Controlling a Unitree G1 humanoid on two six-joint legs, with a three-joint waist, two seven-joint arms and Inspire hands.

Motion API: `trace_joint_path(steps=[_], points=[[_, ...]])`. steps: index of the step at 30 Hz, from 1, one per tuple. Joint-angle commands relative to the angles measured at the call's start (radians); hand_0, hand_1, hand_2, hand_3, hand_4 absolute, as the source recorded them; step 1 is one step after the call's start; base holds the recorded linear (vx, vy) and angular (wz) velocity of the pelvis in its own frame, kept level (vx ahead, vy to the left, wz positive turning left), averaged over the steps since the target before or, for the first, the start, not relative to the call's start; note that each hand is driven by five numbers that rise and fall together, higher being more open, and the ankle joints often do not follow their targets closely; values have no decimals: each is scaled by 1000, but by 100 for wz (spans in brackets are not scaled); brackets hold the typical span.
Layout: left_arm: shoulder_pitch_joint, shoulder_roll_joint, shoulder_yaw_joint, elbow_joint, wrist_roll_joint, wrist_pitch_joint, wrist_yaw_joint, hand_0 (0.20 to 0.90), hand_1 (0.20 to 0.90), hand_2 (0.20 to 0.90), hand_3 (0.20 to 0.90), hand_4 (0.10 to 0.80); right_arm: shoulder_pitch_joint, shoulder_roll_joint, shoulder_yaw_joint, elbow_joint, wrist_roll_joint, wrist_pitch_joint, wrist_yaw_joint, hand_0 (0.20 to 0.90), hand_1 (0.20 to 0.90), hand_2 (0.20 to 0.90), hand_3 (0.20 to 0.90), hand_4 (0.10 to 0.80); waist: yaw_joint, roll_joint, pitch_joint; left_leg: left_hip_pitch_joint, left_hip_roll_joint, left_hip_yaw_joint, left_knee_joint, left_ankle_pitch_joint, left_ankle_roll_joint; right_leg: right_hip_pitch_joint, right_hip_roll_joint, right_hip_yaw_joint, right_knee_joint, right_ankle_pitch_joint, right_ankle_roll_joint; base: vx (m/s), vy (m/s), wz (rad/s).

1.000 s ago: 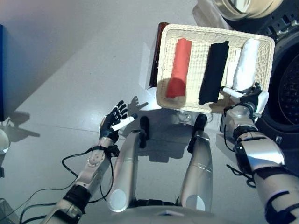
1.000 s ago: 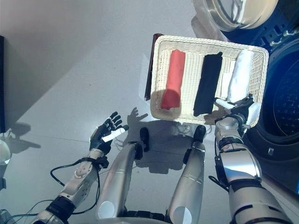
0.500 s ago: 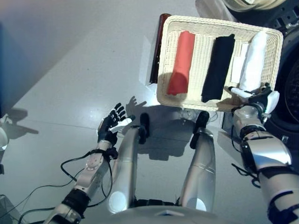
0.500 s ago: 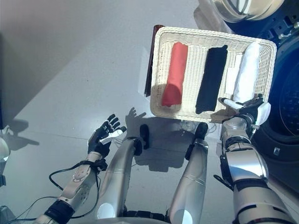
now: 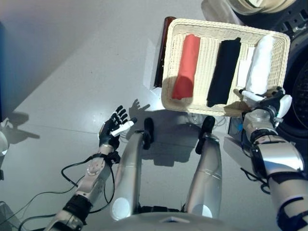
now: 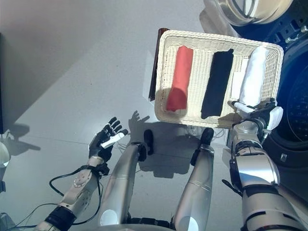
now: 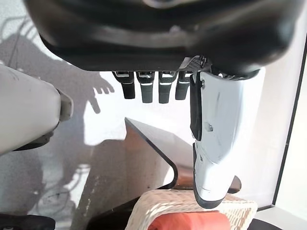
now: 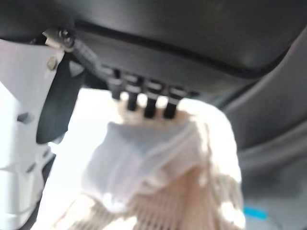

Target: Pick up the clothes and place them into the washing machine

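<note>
floor (image 5: 72, 72): pale grey, glossy | light: bright patches, hard shadows | dark blue furniture edge (image 5: 1, 72) far left

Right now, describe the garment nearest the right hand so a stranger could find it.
Look in the cream wicker basket beside the washing machine. Three rolled garments lie side by side; take the white roll at the machine's end, by the right hand. Its neighbours are black and red.

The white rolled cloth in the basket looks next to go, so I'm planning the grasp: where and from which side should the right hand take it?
Probably at the near end of the white rolled cloth, coming from above. It lies lengthwise along the right wall of the wicker basket, so that side is blocked, while its top is open. The right hand, fingers open, hovers at that near end; closing across the roll's narrow width seems easiest.
</note>
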Motion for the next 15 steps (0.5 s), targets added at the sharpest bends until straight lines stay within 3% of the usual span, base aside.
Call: trace_joint_path(steps=[1, 2, 3, 4, 6, 15], points=[[74, 47, 33, -67, -2, -84, -31, 900, 900, 900, 900, 800, 54, -131, 63, 21, -90, -16, -9, 900, 900, 900, 900, 800, 43, 6, -125, 2, 86, -101, -63, 67, -169, -1, -21, 14, 98, -78, -19, 88, -34, 4], [81, 51, 35, -81, -2, -83, -35, 900, 900, 900, 900, 800, 52, -133, 60, 41, -95, -5, -8, 900, 900, 900, 900, 800, 52, 10, -129, 5, 89, -103, -41, 25, -173, 1, -22, 16, 125, -121, -13, -14, -18, 10], [82, 56, 37, -96, -1, -81, -40, 900, 900, 900, 900, 800, 50, -136, 46, 64, -89, 2, -5, 900, 900, 900, 900, 800, 57, 14, -129, -11, 82, -102, -51, 62, -167, -13, -26, 16, 114, -88, -20, 91, -34, 14], [86, 59, 40, -109, -3, -80, -45, 900, 900, 900, 900, 800, 52, -140, 32, 81, -82, 9, -3, 900, 900, 900, 900, 800, 65, 18, -133, -6, 83, -105, -27, 21, -171, -9, -26, 20, 145, -130, -14, -4, -15, 26], [92, 62, 51, -124, -8, -77, -52, 900, 900, 900, 900, 800, 67, -143, 9, 99, -71, 19, 10, 900, 900, 900, 900, 800, 74, 24, -133, -22, 76, -112, 11, 6, -166, -24, -28, 27, 185, -153, -18, 50, -29, 33], [107, 75, 80, -169, -19, -66, -70, 900, 900, 900, 900, 800, 120, -108, 27, 86, -117, 47, 91, 900, 900, 900, 900, 800, 96, 37, -124, -122, 57, -123, 172, -55, -147, -118, -39, 58, 329, -213, -36, -14, -5, 11]])
